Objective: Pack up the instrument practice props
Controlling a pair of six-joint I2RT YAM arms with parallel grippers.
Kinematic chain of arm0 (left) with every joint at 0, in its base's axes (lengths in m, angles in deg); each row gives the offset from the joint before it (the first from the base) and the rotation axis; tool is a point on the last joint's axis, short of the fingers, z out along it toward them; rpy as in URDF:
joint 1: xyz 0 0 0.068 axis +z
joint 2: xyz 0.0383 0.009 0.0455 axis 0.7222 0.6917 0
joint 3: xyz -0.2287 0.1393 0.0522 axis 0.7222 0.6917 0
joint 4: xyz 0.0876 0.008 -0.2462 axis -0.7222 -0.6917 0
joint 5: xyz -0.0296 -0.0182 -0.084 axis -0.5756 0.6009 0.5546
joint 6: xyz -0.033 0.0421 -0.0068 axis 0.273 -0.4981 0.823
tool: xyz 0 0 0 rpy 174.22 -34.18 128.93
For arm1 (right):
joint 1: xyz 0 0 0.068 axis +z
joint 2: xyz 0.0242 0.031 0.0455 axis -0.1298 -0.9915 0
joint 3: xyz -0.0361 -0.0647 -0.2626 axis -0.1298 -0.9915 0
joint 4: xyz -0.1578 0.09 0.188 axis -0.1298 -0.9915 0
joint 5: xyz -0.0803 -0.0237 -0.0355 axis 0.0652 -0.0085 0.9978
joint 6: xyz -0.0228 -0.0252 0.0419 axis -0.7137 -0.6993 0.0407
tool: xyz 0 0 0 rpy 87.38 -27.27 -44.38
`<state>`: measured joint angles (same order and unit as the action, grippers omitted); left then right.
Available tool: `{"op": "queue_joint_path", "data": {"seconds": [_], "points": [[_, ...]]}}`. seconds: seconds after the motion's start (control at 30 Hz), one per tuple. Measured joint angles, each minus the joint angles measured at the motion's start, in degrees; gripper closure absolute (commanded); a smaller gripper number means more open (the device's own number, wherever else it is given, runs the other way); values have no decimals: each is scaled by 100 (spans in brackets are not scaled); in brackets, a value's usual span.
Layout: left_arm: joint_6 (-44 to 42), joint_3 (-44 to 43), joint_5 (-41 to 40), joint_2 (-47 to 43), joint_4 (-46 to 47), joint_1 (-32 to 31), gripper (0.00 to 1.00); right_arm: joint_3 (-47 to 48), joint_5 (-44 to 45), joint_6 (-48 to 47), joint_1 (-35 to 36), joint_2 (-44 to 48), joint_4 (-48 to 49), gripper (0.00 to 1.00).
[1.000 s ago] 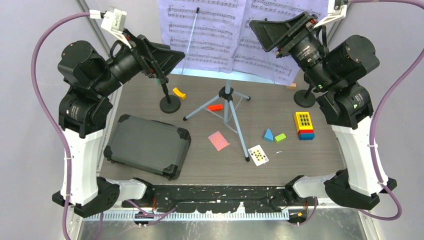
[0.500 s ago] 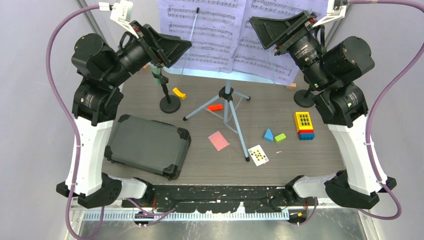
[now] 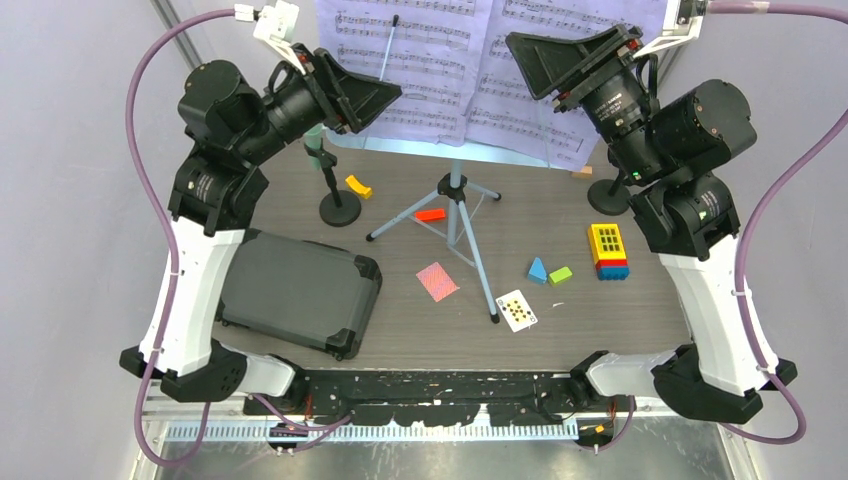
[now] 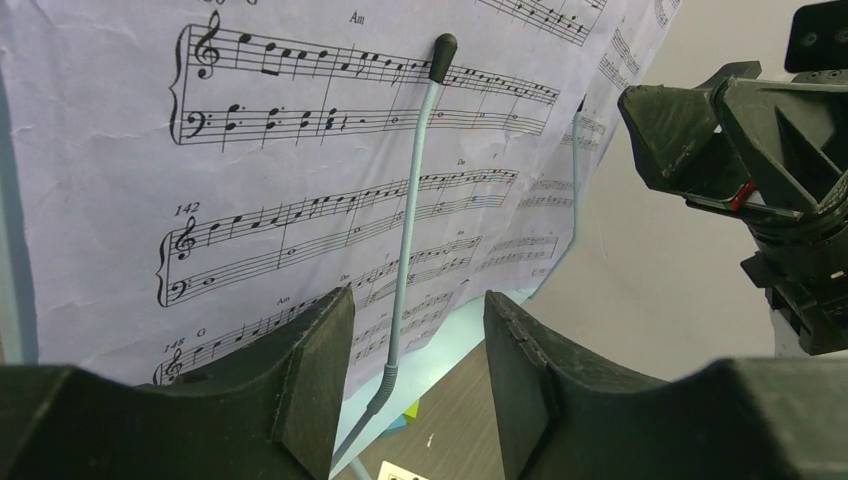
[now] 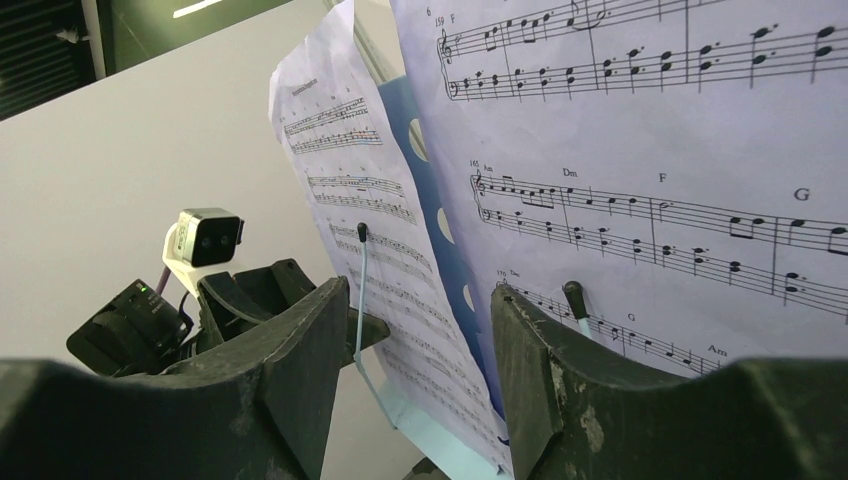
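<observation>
Though overhead hides both gaps, wrist views show left tool (image 4: 418,310) and right tool (image 5: 418,298) parted, empty, before lilac pages (image 4: 200,150).

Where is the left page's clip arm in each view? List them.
Top external: clip arm top centre, across the left page.
Left wrist: clip arm at centre, near upright.
Right wrist: clip arm left of centre, on the far page.
Shared landmark: sheet music.

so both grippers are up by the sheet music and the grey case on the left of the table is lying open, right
No, the grey case is shut, lid down; the top external view shows it. The rest holds: the left gripper and right gripper are both up by the sheet music.
</observation>
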<state>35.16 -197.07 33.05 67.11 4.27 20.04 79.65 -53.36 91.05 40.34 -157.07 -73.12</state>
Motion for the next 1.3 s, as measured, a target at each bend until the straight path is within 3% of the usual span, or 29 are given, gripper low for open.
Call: {"op": "queue_joint_path", "data": {"seconds": [0.7,0.97,1.3], "points": [[157,170,-13,37,293,-22,79,96,-179,-70,0,-455,334,44],[175,201,-37,37,310,-22,100,249,-262,-81,0,-623,422,51],[175,223,-33,35,356,-22,100,315,-426,-74,0,-754,562,55]]}}
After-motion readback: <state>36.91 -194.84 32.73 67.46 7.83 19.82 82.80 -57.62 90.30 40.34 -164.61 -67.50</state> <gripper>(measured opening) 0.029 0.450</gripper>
